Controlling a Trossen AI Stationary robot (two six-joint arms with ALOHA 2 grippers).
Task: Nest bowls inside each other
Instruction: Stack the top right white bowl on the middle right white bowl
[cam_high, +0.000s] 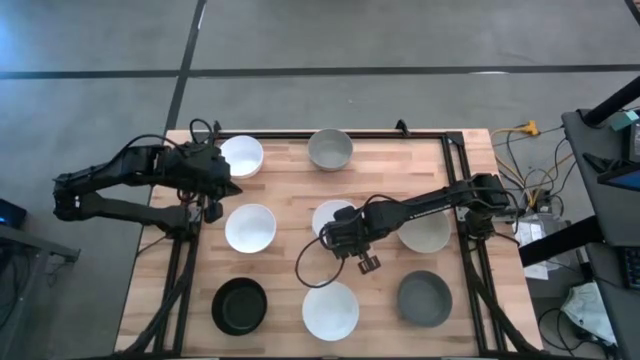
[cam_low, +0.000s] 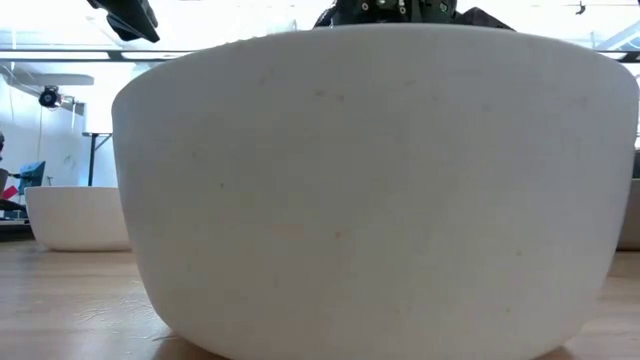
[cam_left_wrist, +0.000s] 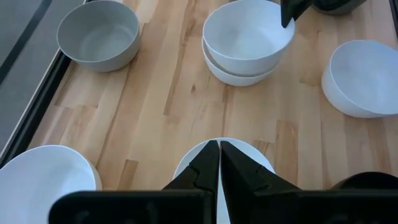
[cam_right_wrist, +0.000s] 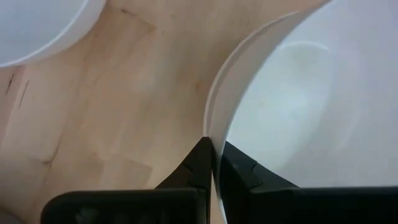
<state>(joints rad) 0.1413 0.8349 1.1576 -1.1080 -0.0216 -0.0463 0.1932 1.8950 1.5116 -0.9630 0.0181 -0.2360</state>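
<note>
Lab room, grey floor, wooden table in black frame

Butcher-block table (cam_high: 290, 195) of pale wood planks with a black metal frame (cam_high: 466, 200); grey concrete floor (cam_high: 400, 40) crossed by dark seam lines; loose cables (cam_high: 525, 185) and a dark desk (cam_high: 600, 170) at the right; low view shows bright windows (cam_low: 60, 60) and a small stand (cam_low: 93, 150) far back

The right gripper (cam_right_wrist: 212, 155) reaches in low over the table's middle, its arm stretched out from the right edge, and its two dark fingers are pinched on the thin rim of a white bowl (cam_right_wrist: 311, 93), one finger on each side of the wall. The left gripper (cam_left_wrist: 219, 163) hangs above the table's left side, arm folded back, fingers pressed together and holding nothing.
</note>
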